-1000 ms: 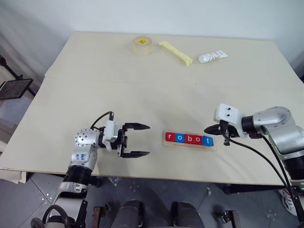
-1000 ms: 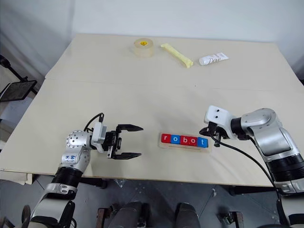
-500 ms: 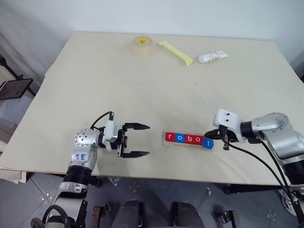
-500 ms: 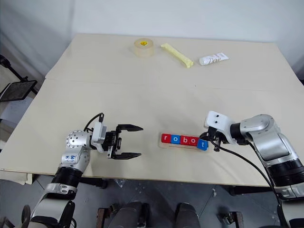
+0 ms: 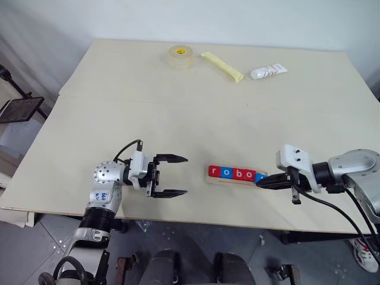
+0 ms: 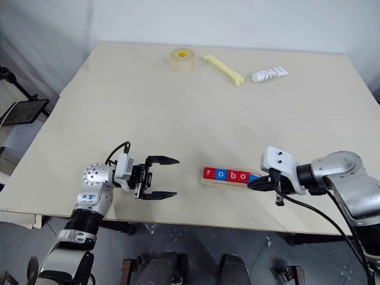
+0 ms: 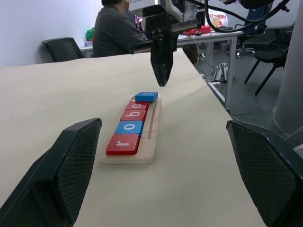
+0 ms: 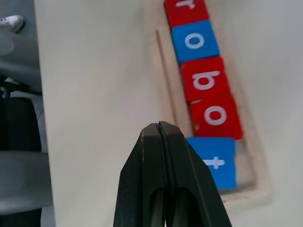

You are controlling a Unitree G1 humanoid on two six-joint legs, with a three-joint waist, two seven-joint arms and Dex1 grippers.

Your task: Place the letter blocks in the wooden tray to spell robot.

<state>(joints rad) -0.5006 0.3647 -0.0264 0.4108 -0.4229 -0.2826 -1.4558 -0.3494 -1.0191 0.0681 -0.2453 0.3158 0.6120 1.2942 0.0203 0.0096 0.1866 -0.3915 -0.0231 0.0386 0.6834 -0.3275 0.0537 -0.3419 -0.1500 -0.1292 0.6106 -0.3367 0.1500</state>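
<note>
Your tray [image 7: 152, 124] lies near the counter's [image 5: 178, 107] front edge, holding the blocks [image 8: 207, 82] in a row reading r, o, b, o, t. Your right tool [image 8: 161, 135], pressed shut and empty, partly hides the blue t. Your left tool [image 5: 172, 175] stands wide, empty, well apart from the tray.

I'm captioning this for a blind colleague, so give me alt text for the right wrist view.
Five letter blocks spelling "robot" lie in a row in the wooden tray on a pale table: red r, blue o, red b, red o, blue t. The right gripper, shut, points at the tray beside the t.
</note>
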